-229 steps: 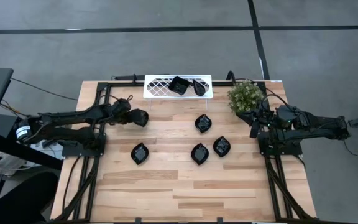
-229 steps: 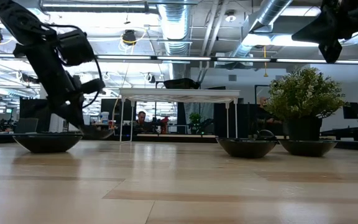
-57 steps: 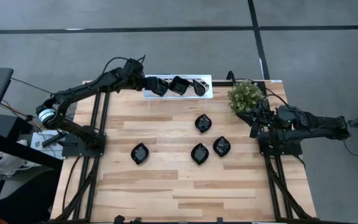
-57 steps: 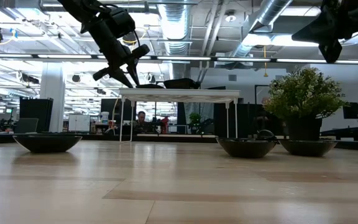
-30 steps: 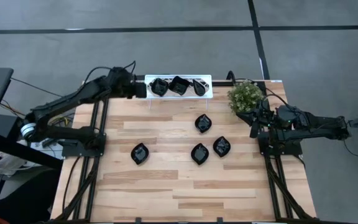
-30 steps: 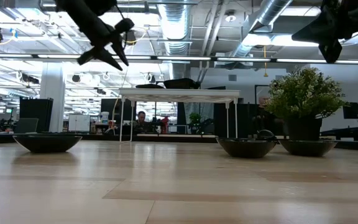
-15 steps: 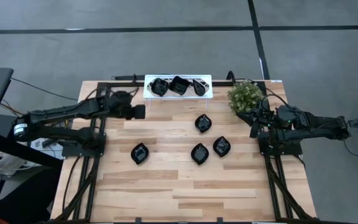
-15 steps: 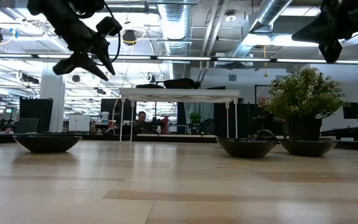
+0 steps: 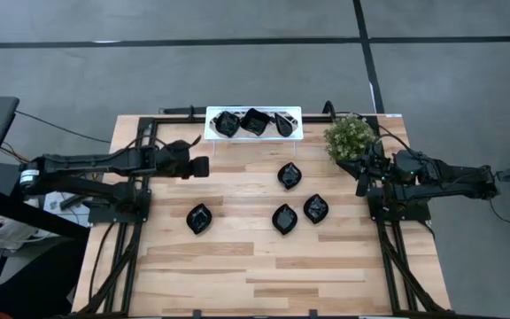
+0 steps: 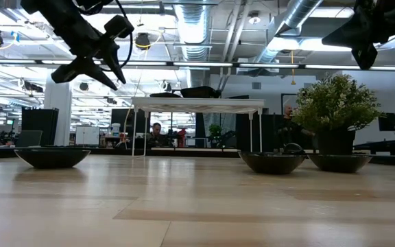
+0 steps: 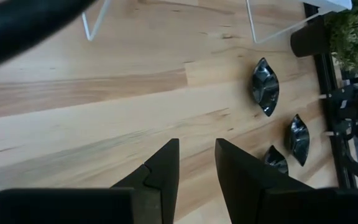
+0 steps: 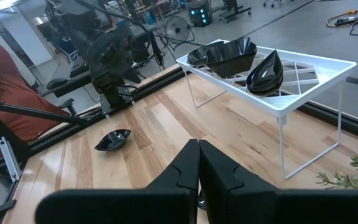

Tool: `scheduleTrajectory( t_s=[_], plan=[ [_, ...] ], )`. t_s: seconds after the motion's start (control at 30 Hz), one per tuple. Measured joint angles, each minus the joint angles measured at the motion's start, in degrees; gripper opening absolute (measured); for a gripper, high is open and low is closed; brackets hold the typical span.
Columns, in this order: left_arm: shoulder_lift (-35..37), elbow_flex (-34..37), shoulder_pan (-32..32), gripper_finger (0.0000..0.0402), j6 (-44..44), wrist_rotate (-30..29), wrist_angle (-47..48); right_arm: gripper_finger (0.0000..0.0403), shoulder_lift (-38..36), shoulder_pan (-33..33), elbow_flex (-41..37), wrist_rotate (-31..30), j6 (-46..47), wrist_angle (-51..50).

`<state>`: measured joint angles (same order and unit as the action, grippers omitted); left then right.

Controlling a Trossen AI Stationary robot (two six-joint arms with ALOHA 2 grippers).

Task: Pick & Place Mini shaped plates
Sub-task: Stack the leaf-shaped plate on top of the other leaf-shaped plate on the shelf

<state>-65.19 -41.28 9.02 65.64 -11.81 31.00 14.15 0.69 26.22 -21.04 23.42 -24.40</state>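
Three of the mini shaped plates (image 9: 253, 121) sit up on the white lattice tray (image 9: 295, 113) at the far edge of the desk (image 9: 264, 266), crowded along it in a row, which I take as the place they are meant to end up. Four more lie loose on the wood: one nearest my left side (image 9: 200, 218), one just below the tray (image 9: 289, 175), and a pair close together toward the right (image 9: 283, 217) (image 9: 315, 208). These lie apart from each other, so each can be approached from above without nudging a neighbour.

My left claw (image 9: 198, 167) hangs over bare wood between the tray and the nearest loose plate, touching nothing. In the left wrist view its two fingers (image 11: 163, 171) stand part-way apart with a clear strip of desk showing between them, and nothing is held. That half gap looks about right for slipping over a thin rim, I would judge (a full spread seems needless for dishes this slim).

My right claw (image 9: 361, 184) waits off to the side beside the potted plant (image 9: 351, 135), fingers pressed together on nothing, as the right wrist view shows (image 12: 197, 163).

Judging by the layout, the next pick would be the plate nearest my left side.
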Motion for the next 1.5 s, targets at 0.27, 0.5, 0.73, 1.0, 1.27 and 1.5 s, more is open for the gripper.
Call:
scheduleTrajectory(
  t_s=[0.27,0.5,0.73,1.0,1.27,1.5],
  plan=[
    [0.00,-0.02,-2.91,0.0104,2.82,-0.20,0.02,0.0001,0.02,0.00,0.00,0.00,0.00,0.00],
    [-0.13,-0.02,-6.51,0.0104,6.84,1.01,0.58,0.0001,0.01,0.00,0.00,0.00,0.01,-0.01],
    [-0.13,3.35,-10.32,0.0104,15.16,3.18,1.79,0.0001,0.01,0.00,0.00,0.00,0.00,-0.02],
    [-0.15,11.61,-16.61,0.0104,27.63,8.76,1.64,0.0001,0.00,0.00,0.00,0.00,0.00,-0.02],
    [-0.13,14.53,-22.83,0.0104,36.13,8.76,1.48,0.0001,0.00,0.00,0.00,0.00,0.00,-0.02],
    [-0.13,16.96,-23.76,0.0104,38.58,8.67,1.64,0.0001,0.01,0.00,0.00,0.00,0.00,-0.46]
  ],
)
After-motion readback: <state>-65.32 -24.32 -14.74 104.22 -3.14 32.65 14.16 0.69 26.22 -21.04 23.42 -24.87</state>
